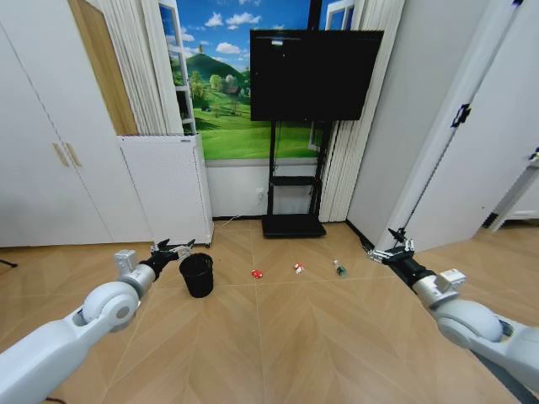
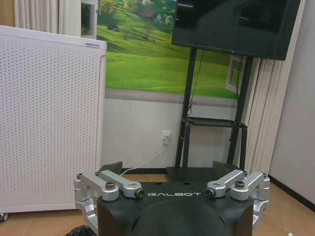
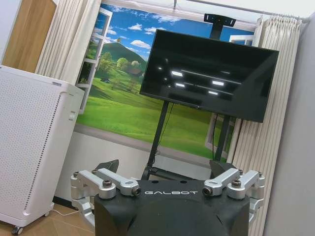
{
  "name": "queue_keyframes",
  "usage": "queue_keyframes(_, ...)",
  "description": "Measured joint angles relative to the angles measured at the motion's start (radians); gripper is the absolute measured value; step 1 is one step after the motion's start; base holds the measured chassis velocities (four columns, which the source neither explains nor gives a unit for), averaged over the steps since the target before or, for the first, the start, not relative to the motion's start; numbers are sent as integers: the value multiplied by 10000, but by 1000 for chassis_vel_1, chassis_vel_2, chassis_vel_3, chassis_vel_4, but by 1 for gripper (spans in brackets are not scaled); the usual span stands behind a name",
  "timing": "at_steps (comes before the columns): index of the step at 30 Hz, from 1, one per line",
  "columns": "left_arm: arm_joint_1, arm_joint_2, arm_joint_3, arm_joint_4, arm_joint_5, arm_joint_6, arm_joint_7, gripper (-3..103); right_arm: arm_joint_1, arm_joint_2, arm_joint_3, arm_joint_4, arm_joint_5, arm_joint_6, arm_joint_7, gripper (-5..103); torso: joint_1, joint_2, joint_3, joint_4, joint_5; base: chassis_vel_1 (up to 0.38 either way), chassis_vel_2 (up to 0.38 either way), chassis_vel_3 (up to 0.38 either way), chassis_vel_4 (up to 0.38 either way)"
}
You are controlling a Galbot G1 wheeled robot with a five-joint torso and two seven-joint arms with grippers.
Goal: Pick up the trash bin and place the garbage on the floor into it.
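Note:
The trash bin [image 1: 196, 274], a small black wire-mesh basket, stands upright on the wood floor left of centre. My left gripper [image 1: 179, 247] hovers open just above and left of its rim, holding nothing. In the left wrist view the same gripper [image 2: 170, 169] is spread wide, and a sliver of the bin's mesh [image 2: 78, 230] shows at the frame's edge. The garbage lies in a row to the right of the bin: a red wad [image 1: 256, 273], a red-and-white wrapper [image 1: 298, 268] and a clear bottle [image 1: 339, 268]. My right gripper [image 1: 386, 246] [image 3: 165, 167] hangs open and empty, right of the bottle.
A white perforated appliance [image 1: 164, 189] stands against the wall behind the bin. A TV on a black stand [image 1: 312, 76] is at the back centre, its base [image 1: 293, 225] on the floor. White cabinets [image 1: 50, 160] line the left; a white wall [image 1: 472, 143] closes the right.

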Motion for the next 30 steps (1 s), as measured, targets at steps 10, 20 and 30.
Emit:
queue_keyframes(10, 0, 0, 0, 0, 0, 0, 0, 100, 0, 0, 0, 0, 0, 0, 0, 100, 0, 0, 0, 0, 0, 0, 0, 0, 0)
queue_keyframes(20, 0, 0, 0, 0, 0, 0, 0, 100, 0, 0, 0, 0, 0, 0, 0, 100, 1, 0, 0, 0, 0, 0, 0, 0, 0)
queue_keyframes(30, 0, 0, 0, 0, 0, 0, 0, 100, 0, 0, 0, 0, 0, 0, 0, 100, 0, 0, 0, 0, 0, 0, 0, 0, 0)
